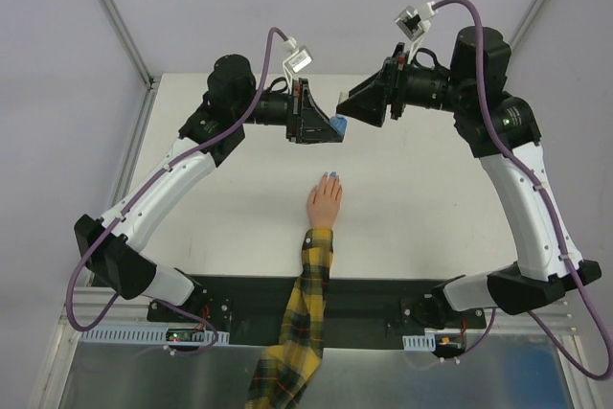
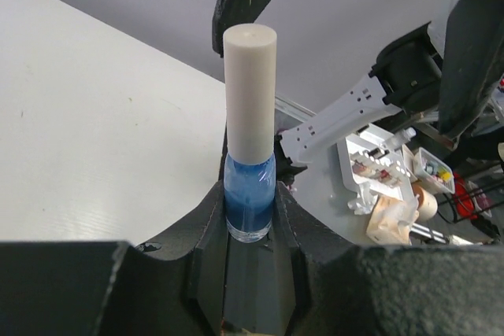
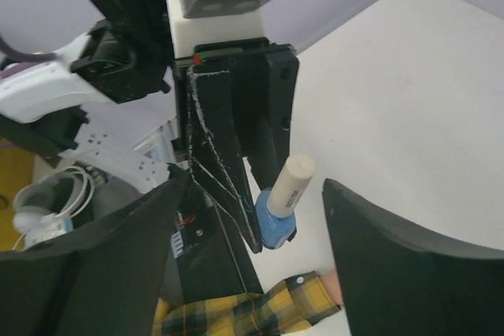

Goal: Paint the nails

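1. Top view: the left claw (image 1: 329, 128) was clamped on a small blue glass bottle with a white cylindrical cap (image 1: 339, 125), held above the far half of the white tabletop (image 1: 431, 198).
   - The right claw (image 1: 347, 105) faced it from the right, tips just beside the bottle.
   - A small peach-coloured hand (image 1: 324, 203) lay flat mid-tabletop, fingers pointing away from the arm bases.
   - Its yellow-black plaid sleeve (image 1: 306, 304) ran back over the near edge.
   - The nails (image 1: 331, 176) sat at the fingertips, on the near side of both claws and apart from them. One tip looked light blue; the rest were too small to tell.
2. Left wrist view: the bottle stood upright between the left claw's black fingers (image 2: 201, 241).
   - They gripped it at the blue glass body, and the white cap stood clear above them.
   - Black parts of the right claw hung above and to the right of the cap, with no visible contact.
3. Right wrist view: the right claw's fingers (image 3: 394, 265) stood wide apart, holding nothing.
   - The bottle's cap pointed up toward the gap, touching neither finger.
   - The plaid sleeve and a sliver of the peach hand showed at the bottom edge; the nails could not be made out here.
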